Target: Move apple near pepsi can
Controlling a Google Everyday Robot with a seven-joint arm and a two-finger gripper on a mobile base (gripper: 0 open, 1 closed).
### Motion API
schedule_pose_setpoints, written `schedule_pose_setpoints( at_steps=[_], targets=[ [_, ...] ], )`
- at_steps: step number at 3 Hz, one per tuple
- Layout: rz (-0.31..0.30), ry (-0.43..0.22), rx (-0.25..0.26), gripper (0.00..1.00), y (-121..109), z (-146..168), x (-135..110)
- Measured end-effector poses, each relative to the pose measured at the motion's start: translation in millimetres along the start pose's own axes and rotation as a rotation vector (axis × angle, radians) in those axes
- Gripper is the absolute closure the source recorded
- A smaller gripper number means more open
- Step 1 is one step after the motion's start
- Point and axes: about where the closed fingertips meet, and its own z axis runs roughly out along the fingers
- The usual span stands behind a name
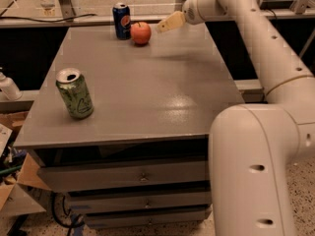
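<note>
The red-orange apple (141,33) sits on the grey table (147,82) at its far edge, right beside the dark blue pepsi can (121,20), which stands upright to its left. My gripper (166,23) is raised just right of the apple, apart from it, holding nothing. The white arm reaches in from the right.
A green can with scribbled markings (75,93) stands near the table's front left. Drawers (142,176) sit under the table top. A white bottle (7,86) and cardboard lie at the left on the floor side. A ledge runs behind the table.
</note>
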Motion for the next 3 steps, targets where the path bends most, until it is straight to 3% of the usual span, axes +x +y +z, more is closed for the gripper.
schedule_pose_setpoints(
  at_steps=[1, 2, 3],
  targets=[
    [0.002, -0.053, 0.031, 0.0, -4, -54, -5],
    [0.011, -0.125, 0.052, 0.0, 8, -107, -10],
    [0.029, -0.091, 0.027, 0.0, 20, -97, 13]
  ],
)
